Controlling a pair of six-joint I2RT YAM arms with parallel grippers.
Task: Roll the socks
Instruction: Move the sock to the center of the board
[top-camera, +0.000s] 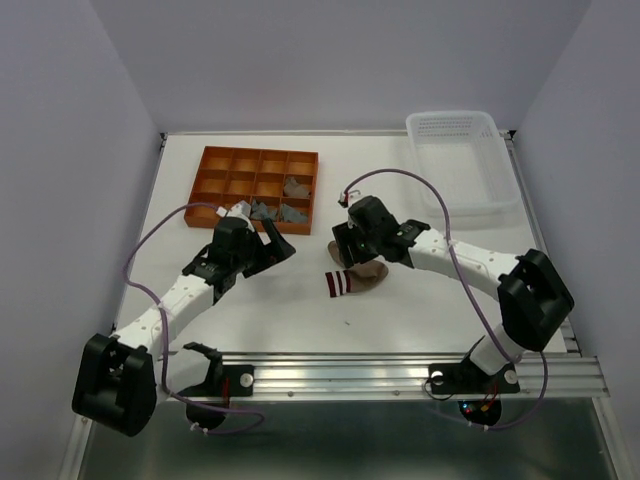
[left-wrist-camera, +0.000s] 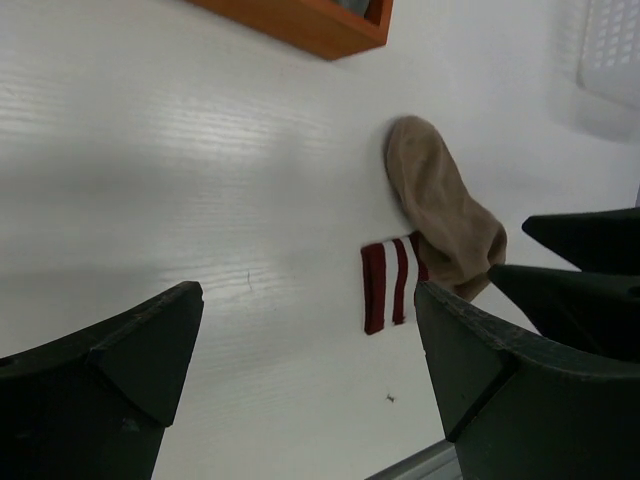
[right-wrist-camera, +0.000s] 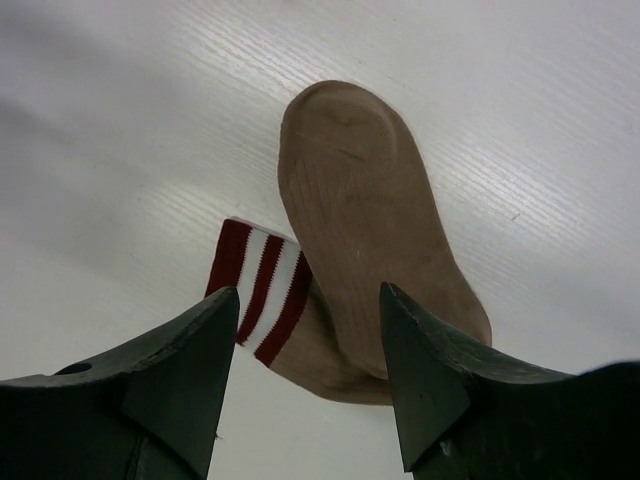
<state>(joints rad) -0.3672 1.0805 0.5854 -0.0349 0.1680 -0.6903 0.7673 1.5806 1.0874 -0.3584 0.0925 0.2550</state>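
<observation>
A tan-brown sock (top-camera: 368, 274) with a red-white striped cuff (top-camera: 338, 283) lies folded on the white table, its toe half laid over its leg half. My right gripper (top-camera: 350, 258) hovers just over it, open; in the right wrist view the sock (right-wrist-camera: 370, 230) lies flat below the gripper (right-wrist-camera: 308, 295), untouched by either finger. My left gripper (top-camera: 276, 243) is wide open to the sock's left, holding nothing; its wrist view shows bare table between the fingers (left-wrist-camera: 308, 300) and the sock (left-wrist-camera: 440, 215) beyond. Grey socks (top-camera: 283, 210) sit in the orange tray.
An orange compartment tray (top-camera: 255, 152) stands at the back left, its corner (left-wrist-camera: 320, 30) in the left wrist view. A white plastic basket (top-camera: 460, 125) sits at the back right. Purple cables loop over both arms. A metal rail (top-camera: 400, 375) runs along the near edge.
</observation>
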